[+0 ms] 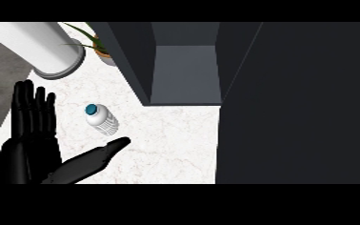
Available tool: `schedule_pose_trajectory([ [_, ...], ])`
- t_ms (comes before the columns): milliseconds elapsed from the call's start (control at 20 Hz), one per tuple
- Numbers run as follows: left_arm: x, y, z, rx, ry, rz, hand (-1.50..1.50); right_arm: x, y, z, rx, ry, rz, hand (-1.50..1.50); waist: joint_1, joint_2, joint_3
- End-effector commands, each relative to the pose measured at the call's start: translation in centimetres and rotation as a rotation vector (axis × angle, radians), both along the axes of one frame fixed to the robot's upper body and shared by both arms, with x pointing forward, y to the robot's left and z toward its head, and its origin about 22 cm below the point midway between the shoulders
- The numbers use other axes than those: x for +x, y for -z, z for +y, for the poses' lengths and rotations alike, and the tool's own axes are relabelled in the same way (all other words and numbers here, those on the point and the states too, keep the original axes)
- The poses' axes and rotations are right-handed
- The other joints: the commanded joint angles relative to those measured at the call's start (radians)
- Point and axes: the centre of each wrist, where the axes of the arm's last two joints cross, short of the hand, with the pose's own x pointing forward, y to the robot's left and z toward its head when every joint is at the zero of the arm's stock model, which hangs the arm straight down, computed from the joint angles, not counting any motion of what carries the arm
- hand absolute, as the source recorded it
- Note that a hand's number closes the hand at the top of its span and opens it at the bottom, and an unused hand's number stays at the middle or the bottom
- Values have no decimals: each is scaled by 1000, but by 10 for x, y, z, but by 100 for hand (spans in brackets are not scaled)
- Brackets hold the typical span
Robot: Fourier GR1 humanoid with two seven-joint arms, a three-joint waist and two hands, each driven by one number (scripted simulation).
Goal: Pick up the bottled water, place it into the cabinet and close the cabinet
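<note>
The bottled water (103,120) is a small white ribbed bottle with a blue cap, standing on the white marble counter (169,143) left of centre. My left hand (29,138) shows at the left edge, open, fingers straight and pointing up. Its thumb (95,158) stretches to the right and ends just below the bottle without touching it. The dark cabinet (186,71) stands open at the top centre, with a grey, bare inside. Its door (288,105) is swung out and fills the right side of the view. My right hand does not show.
A big white cylinder (45,47) stands at the top left. A potted green plant (97,44) sits between it and the cabinet's left wall (130,57). Bare counter lies between the bottle and the cabinet's opening.
</note>
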Motion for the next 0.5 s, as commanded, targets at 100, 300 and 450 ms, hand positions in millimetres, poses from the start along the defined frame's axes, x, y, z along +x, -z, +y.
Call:
schedule_pose_trajectory([
  [100, -9, 6, -18, -1, -48, 29, -150, -35, -19, -3, 12, -7, -12, -150, -3, 0, 0],
  [300, -4, 35, -2, 21, -99, 38, -150, -38, -1, -3, 11, 12, -9, -150, -4, -1, 0],
  [450, -3, 43, 22, 5, -123, 59, -150, -42, -16, -9, 6, 3, -1, -150, 1, 0, -1],
])
